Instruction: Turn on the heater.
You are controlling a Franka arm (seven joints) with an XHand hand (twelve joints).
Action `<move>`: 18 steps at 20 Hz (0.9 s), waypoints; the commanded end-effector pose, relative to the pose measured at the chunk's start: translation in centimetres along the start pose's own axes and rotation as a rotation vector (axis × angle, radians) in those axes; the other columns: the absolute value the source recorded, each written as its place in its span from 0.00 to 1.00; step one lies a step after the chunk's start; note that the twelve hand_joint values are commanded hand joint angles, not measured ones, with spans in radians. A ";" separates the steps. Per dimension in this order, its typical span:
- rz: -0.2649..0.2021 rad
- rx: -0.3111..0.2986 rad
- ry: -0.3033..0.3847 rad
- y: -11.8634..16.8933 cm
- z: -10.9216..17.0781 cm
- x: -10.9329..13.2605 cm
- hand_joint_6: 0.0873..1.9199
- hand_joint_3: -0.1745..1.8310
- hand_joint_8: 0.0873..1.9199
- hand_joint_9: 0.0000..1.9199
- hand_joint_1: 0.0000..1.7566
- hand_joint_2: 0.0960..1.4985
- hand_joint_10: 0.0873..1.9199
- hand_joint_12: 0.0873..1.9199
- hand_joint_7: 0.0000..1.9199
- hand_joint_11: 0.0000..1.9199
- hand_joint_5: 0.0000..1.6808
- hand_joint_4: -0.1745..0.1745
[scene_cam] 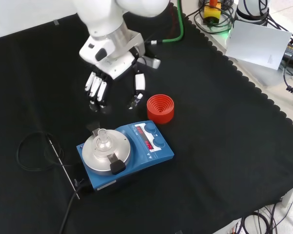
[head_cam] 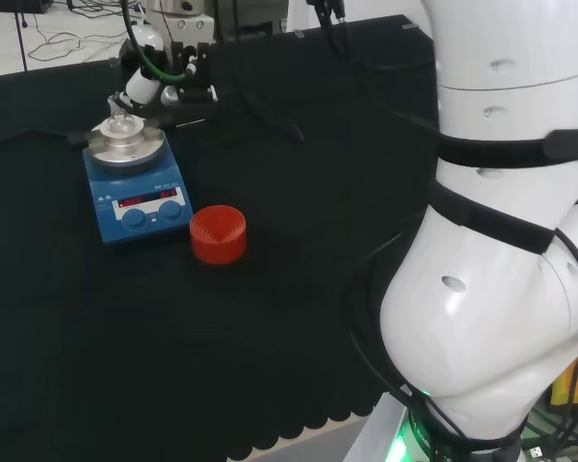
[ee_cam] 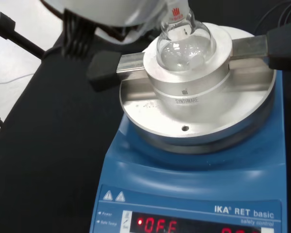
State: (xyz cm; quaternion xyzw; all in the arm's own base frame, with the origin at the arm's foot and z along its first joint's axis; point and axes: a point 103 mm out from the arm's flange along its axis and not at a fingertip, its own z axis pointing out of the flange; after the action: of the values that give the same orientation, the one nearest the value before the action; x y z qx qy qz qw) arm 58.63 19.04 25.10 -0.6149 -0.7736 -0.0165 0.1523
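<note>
The heater (scene_cam: pixel 154 148) is a blue box with a round metal plate on top. On its front panel are two blue knobs (scene_cam: pixel 158 141) and a display lit red. A small clear round flask (scene_cam: pixel 103 141) sits in a metal block on the plate. The hand (scene_cam: pixel 100 87) hangs in the air beyond the heater in the front view, apart from it. Its fingers (scene_cam: pixel 138 85) point down, relaxed and open, and hold nothing. In the head view the heater (head_cam: pixel 135 207) stands at the left with the flask (head_cam: pixel 121 122) on it. The wrist view looks down on the flask (ee_cam: pixel 184 41) and the heater's panel (ee_cam: pixel 194 199).
A red ribbed ring (scene_cam: pixel 160 108) stands on the cloth just beside the heater's knob end, also seen as the red ring (head_cam: pixel 218 234) in the head view. A black cable (scene_cam: pixel 34 146) and a thin rod (scene_cam: pixel 61 163) lie left of the heater in the front view.
</note>
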 end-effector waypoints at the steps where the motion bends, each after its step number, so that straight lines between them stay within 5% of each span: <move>1: 0.021 -0.047 -0.009 -3.1 -1.2 1.4 0.37 0.43 0.35 0.34 0.54 0.36 0.29 0.67 0.22 0.24 0.36 0.29; 10: 0.045 0.062 -0.021 -7.1 0.6 2.2 0.33 0.42 0.36 0.35 0.53 0.37 0.31 0.68 0.22 0.23 0.26 0.32; 18: 0.053 0.186 -0.030 -9.5 3.6 1.7 0.25 0.42 0.37 0.50 0.52 0.38 0.27 0.65 0.44 0.31 0.24 0.32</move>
State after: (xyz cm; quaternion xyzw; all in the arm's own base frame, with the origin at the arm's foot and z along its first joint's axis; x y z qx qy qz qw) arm 50.41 19.33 25.40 -0.6245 -0.7598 0.0367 0.1772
